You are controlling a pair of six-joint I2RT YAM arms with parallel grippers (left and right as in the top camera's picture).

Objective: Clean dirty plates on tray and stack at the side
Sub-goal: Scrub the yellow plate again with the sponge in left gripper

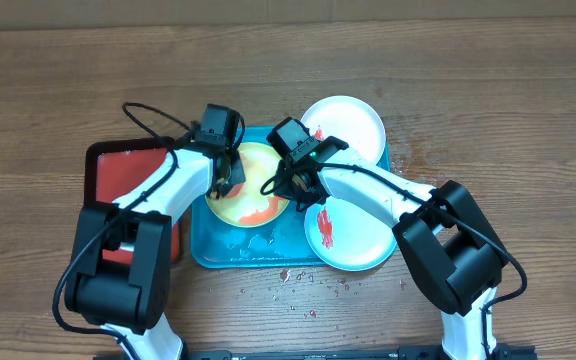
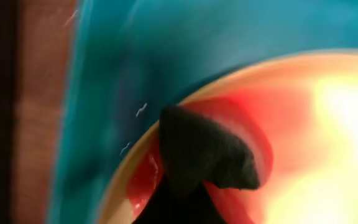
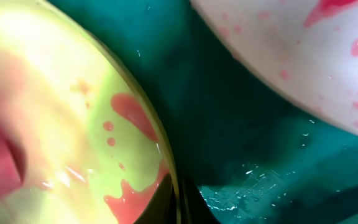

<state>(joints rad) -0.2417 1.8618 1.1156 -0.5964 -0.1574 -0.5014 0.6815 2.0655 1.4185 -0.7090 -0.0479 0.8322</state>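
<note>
The yellow-green plate (image 1: 250, 190) lies on the left half of the turquoise tray (image 1: 258, 255), smeared with red sauce. My left gripper (image 1: 228, 177) is over its left part, shut on a dark sponge (image 2: 205, 152) that presses into the sauce on the plate (image 2: 328, 124). My right gripper (image 1: 293, 182) is shut on the plate's right rim (image 3: 179, 202), one finger on each side. The white plate (image 1: 353, 235) with red smears lies at the tray's right. Another white plate (image 1: 348, 125) lies at the back right, partly over the tray's edge.
A smaller dark-rimmed red tray (image 1: 118, 160) lies left of the turquoise tray, under my left arm. Red drops spot the wooden table (image 1: 313, 285) in front of the tray. Water beads wet the tray floor (image 3: 260, 180). A pale sauce-spotted plate (image 3: 303, 56) shows in the right wrist view.
</note>
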